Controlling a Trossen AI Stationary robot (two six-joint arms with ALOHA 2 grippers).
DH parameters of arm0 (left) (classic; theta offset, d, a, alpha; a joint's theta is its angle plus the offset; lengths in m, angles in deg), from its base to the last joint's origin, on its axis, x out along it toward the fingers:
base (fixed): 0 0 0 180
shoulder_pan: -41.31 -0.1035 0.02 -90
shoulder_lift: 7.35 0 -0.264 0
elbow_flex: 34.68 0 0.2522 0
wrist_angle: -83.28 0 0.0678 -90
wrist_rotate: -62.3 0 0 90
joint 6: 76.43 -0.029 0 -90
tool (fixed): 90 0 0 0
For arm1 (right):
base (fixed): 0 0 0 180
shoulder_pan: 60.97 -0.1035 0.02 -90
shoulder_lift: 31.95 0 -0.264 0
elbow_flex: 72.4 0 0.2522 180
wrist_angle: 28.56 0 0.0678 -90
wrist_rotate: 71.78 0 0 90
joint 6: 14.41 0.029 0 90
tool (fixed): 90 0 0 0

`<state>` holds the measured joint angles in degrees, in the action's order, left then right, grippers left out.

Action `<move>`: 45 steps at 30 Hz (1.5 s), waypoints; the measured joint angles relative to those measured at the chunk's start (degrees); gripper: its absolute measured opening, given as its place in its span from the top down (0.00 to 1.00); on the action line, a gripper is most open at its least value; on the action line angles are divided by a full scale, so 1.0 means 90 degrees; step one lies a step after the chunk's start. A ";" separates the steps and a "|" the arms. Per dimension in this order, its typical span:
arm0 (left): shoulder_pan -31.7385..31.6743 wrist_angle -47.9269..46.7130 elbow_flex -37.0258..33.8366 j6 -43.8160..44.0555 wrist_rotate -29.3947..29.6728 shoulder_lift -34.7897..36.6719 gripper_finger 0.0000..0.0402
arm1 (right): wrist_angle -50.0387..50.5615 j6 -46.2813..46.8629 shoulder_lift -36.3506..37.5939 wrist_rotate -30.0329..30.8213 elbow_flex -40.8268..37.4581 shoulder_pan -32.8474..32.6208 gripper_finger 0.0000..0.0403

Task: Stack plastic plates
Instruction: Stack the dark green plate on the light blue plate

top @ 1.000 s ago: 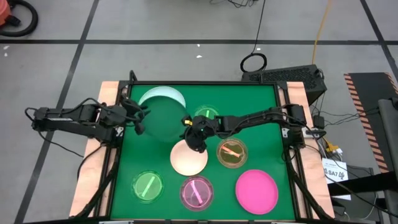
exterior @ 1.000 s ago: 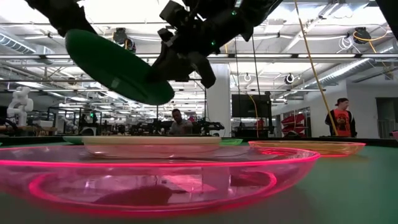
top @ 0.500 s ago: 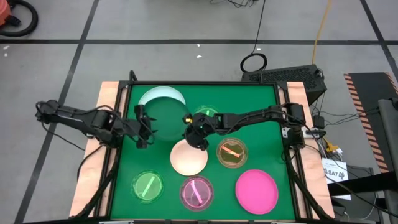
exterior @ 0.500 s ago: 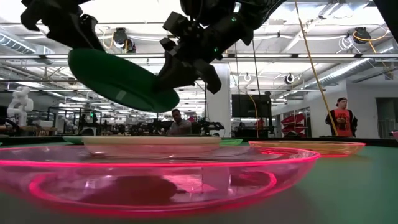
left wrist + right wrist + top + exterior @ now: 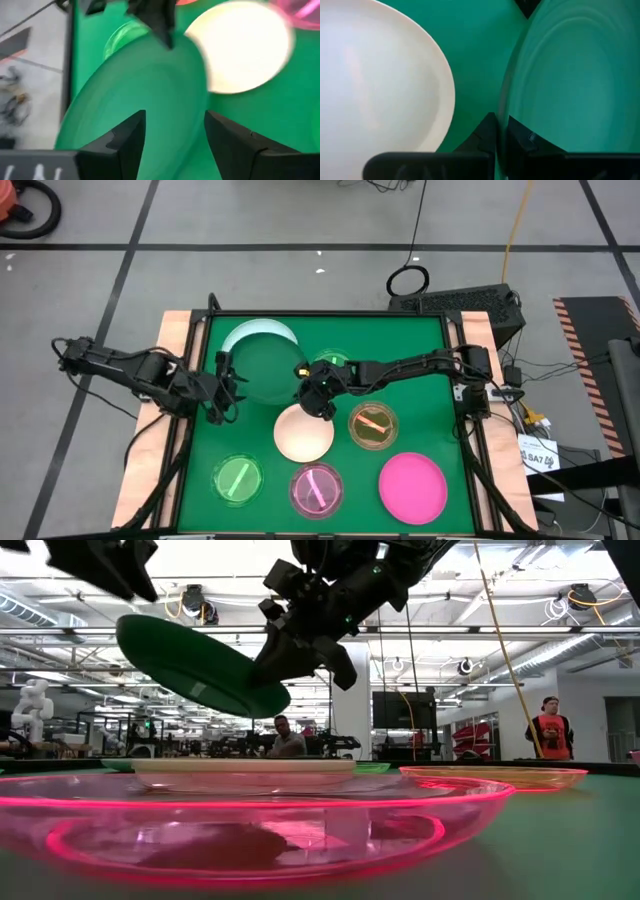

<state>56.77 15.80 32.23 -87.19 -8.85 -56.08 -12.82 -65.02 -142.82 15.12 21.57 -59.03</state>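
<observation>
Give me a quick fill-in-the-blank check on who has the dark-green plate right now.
1. The dark-green plate is held by the ____ gripper, jaws shut on its rim.
2. The left gripper has its jaws ____, apart from the plate.
3. The held plate hangs tilted in the air, partly above the pale-____ plate.

Missing words: right; open; blue

This is a large robotics lab or industrial workshop. The low view looks into a wide hall with a high ceiling of exposed steel trusses (image 5: 560,635), hanging cables, a white humanoid robot (image 5: 30,705) beside cluttered workbenches, and a person in an orange vest (image 5: 548,732). From above, a taped grey concrete floor (image 5: 300,220) surrounds the green-topped table (image 5: 420,350).
</observation>
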 joint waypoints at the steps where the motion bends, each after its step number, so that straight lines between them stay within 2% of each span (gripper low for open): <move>1: 0.0025 -0.0061 0.0084 0.0031 -0.0052 0.0000 0.50 | 0.0010 0.0000 -0.0002 0.0000 0.0000 0.0000 0.98; 9: 0.0094 -0.1038 0.0145 -0.0056 -0.0115 -0.0456 0.52 | -0.0003 0.0000 -0.0002 -0.0019 0.0000 0.0000 0.98; 15: 0.0090 -0.1134 0.0142 -0.0424 0.0109 -0.1052 0.54 | -0.0003 0.0005 -0.0002 -0.0019 0.0000 0.0000 0.98; 18: 0.0090 -0.1240 0.0142 -0.0670 0.0377 -0.1324 0.60 | -0.0003 0.0044 -0.0002 -0.0022 0.0000 0.0000 0.98; 22: 0.0090 -0.1237 0.0142 -0.0801 0.0567 -0.1468 0.74 | 0.0001 0.0118 -0.0002 -0.0022 0.0000 0.0000 0.98; 27: 0.0100 -0.1315 0.0128 -0.0903 0.0383 -0.1391 0.91 | -0.0071 0.0172 -0.0002 -0.0015 0.0011 0.0000 0.98; 30: 0.0100 -0.1337 0.0128 -0.0932 0.0245 -0.1379 0.95 | -0.0102 0.0266 -0.0002 0.0003 0.0015 0.0002 0.97; 34: 0.0097 -0.1351 0.0128 -0.0765 0.0179 -0.1382 0.96 | -0.0193 0.0638 0.0002 0.0462 0.0017 -0.0055 0.89; 41: 0.0092 -0.1274 0.0133 -0.0343 0.0177 -0.1375 0.96 | 0.0163 0.1633 0.0172 0.1512 0.0022 -0.0235 0.67; 45: 0.0093 -0.1256 0.0135 -0.0139 0.0175 -0.1375 0.96 | 0.0586 0.2090 0.0428 0.1729 0.0017 -0.0310 0.56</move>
<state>57.61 4.49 33.45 -88.45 -7.28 -68.45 -7.54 -46.21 -138.96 30.69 21.72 -61.82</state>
